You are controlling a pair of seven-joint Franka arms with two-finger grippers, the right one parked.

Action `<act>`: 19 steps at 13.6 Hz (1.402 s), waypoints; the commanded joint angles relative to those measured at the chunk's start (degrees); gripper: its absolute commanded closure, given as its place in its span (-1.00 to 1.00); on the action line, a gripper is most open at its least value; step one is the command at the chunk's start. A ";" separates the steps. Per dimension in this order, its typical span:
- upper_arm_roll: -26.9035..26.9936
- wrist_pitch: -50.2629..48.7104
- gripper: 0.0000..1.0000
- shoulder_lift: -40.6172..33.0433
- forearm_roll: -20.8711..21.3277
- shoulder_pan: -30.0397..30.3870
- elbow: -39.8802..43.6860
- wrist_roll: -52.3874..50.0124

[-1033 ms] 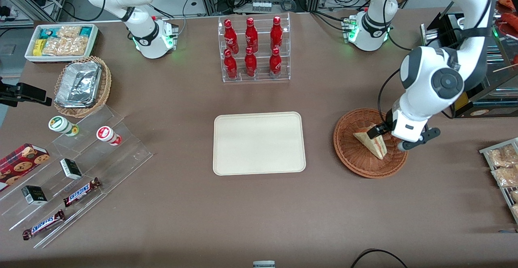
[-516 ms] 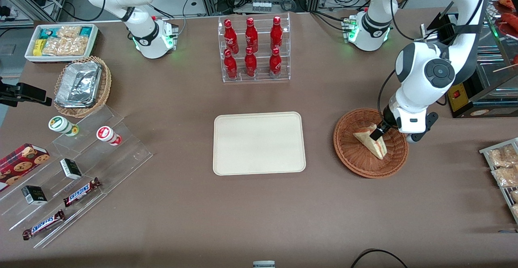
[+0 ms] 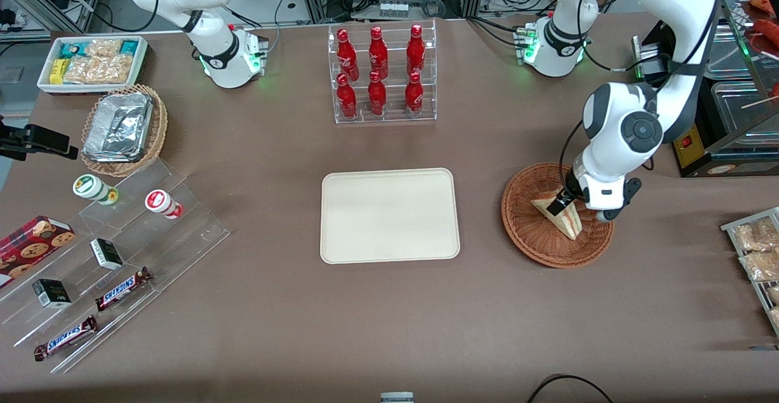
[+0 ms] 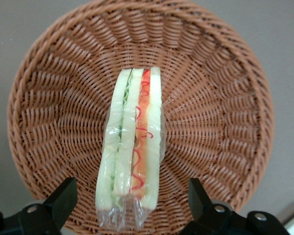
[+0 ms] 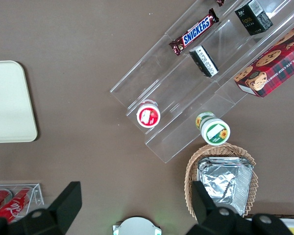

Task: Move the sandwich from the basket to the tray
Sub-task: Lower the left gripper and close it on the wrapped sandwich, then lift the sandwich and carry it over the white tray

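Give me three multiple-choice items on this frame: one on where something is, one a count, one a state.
1. Where is the sandwich?
A. on the tray
B. in the reddish-brown basket
C. in the bottle rack

2. How many red bottles stand in the clear rack?
A. four
B. six
C. eight

3. How is the pincer set?
A. open, one finger on each side of the sandwich
B. shut on the sandwich and lifted clear
C. open above the tray

Key:
1 B: the wedge lies inside the basket; the tray holds nothing.
2 B: the front view shows two rows of three red bottles.
3 A: in the left wrist view the fingers stand apart with gaps on both sides of the wrapped wedge, which rests on the weave.
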 commanded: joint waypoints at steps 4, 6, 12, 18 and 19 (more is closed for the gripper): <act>-0.10 2.57 0.09 3.32 -0.41 0.08 0.00 -2.00; -0.10 2.22 1.00 3.14 -0.32 0.08 0.09 -2.54; -0.28 -3.21 1.00 -0.45 0.38 -0.09 1.22 -1.57; -7.74 -22.12 1.00 1.64 0.64 -0.18 16.33 3.52; -9.23 -22.74 1.00 2.43 0.90 -0.18 17.39 5.62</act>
